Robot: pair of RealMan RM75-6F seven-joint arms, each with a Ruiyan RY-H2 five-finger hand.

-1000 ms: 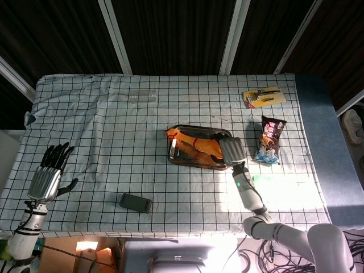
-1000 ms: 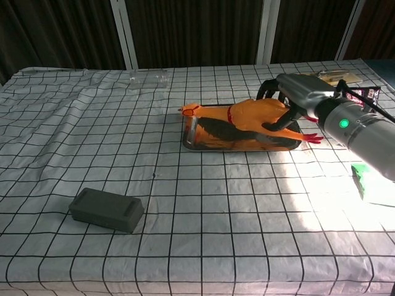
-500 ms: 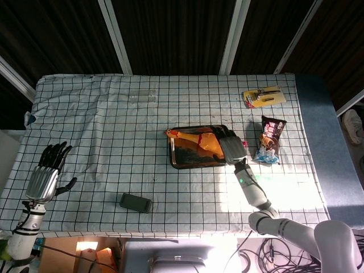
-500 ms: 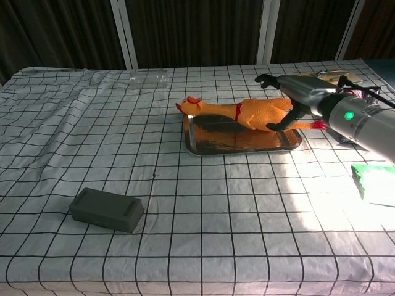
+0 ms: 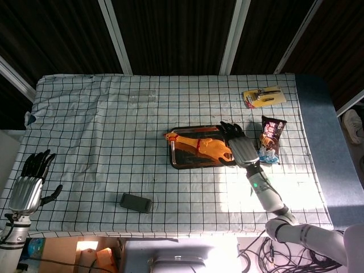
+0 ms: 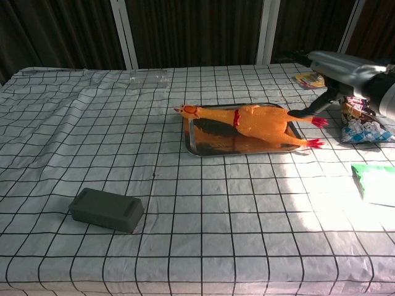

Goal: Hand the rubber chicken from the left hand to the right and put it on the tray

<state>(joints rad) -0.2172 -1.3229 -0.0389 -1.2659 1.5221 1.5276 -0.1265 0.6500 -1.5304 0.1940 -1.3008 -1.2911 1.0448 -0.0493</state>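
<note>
Orange rubber chicken (image 6: 254, 120) lies on the shiny metal tray (image 6: 197, 145), feet overhanging. Right hand (image 5: 241, 147) fingers spread, holding nothing; left hand (image 5: 27, 187) empty, fingers apart. Placement looks finished; next, retract right arm clear.

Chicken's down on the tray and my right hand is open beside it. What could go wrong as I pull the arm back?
1. The right hand sits close by the rubber chicken's red feet, which overhang the tray edge; a low retreat might catch them and drag it off.
2. The snack packet lies just right of the hand, so a sideways sweep could knock it.
</note>
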